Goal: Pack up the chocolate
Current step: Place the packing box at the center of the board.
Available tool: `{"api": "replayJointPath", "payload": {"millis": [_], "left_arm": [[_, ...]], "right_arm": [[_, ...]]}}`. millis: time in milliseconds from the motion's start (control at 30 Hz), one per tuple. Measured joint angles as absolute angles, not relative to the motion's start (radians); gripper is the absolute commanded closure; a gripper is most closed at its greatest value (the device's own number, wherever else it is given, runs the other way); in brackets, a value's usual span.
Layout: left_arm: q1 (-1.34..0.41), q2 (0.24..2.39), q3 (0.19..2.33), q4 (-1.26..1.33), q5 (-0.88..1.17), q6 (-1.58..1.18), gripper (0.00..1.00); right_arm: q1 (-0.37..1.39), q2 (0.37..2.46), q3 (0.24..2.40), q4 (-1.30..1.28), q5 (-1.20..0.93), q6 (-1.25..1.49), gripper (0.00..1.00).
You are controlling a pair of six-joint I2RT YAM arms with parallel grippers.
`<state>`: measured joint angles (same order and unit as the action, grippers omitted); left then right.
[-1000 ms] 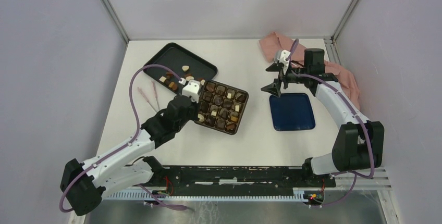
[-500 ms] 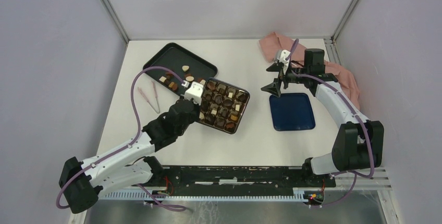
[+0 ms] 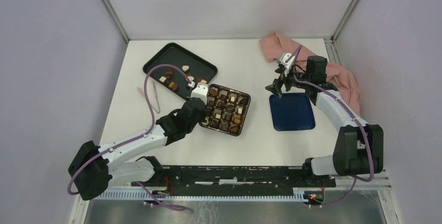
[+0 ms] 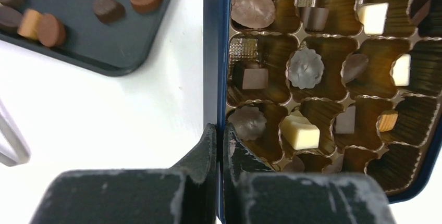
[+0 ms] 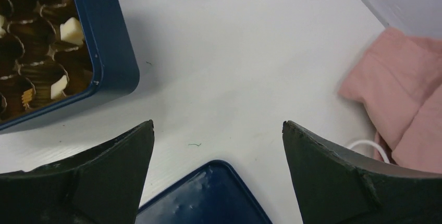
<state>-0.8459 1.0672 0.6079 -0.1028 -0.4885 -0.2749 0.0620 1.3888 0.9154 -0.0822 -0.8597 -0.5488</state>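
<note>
The chocolate lies in two places. Several pieces (image 3: 225,110) sit in the gold compartments of the dark blue box (image 3: 249,99), seen close in the left wrist view (image 4: 305,69). Loose pieces (image 3: 172,78) rest on the black tray (image 3: 177,57), also showing at the top left of that wrist view (image 4: 104,8). My left gripper (image 3: 204,121) is shut on the box's left wall (image 4: 211,52), one finger outside and one inside (image 4: 219,130). My right gripper (image 3: 275,87) hangs open over the table at the far corner of the blue lid (image 3: 292,112), holding nothing (image 5: 219,125).
A pink cloth (image 3: 339,73) lies bunched at the back right, close to the right arm (image 5: 401,99). Thin tweezers (image 3: 140,91) lie left of the tray. The lid's corner (image 5: 208,198) and the box's corner (image 5: 112,52) show under the right gripper.
My left gripper has come down a little, and the box has barely shifted. The right gripper has shifted slightly toward the lid, still open.
</note>
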Motion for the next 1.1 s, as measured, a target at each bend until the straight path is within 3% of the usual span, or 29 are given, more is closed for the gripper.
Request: {"api": "replayJointPath", "payload": {"millis": [233, 600, 900, 1000, 1100], "left_arm": [[-0.833, 1.251, 0.722, -0.210, -0.409, -0.466, 0.98], [-0.752, 1.446, 0.813, -0.289, -0.277, -0.727, 0.97], [-0.746, 1.503, 0.883, -0.314, -0.234, -0.789, 0.51], [-0.746, 1.472, 0.889, -0.319, -0.227, -0.793, 0.32], [-0.746, 1.396, 0.888, -0.338, -0.207, -0.791, 0.19]], "right_arm": [[-0.030, 1.442, 0.958, -0.066, -0.845, -0.448, 0.02], [-0.033, 1.441, 0.951, -0.043, -0.836, -0.393, 0.02], [-0.030, 1.473, 0.952, -0.065, -0.850, -0.389, 0.04], [-0.030, 1.473, 0.952, -0.070, -0.851, -0.387, 0.06], [-0.020, 1.473, 0.953, -0.093, -0.847, -0.390, 0.09]]}}
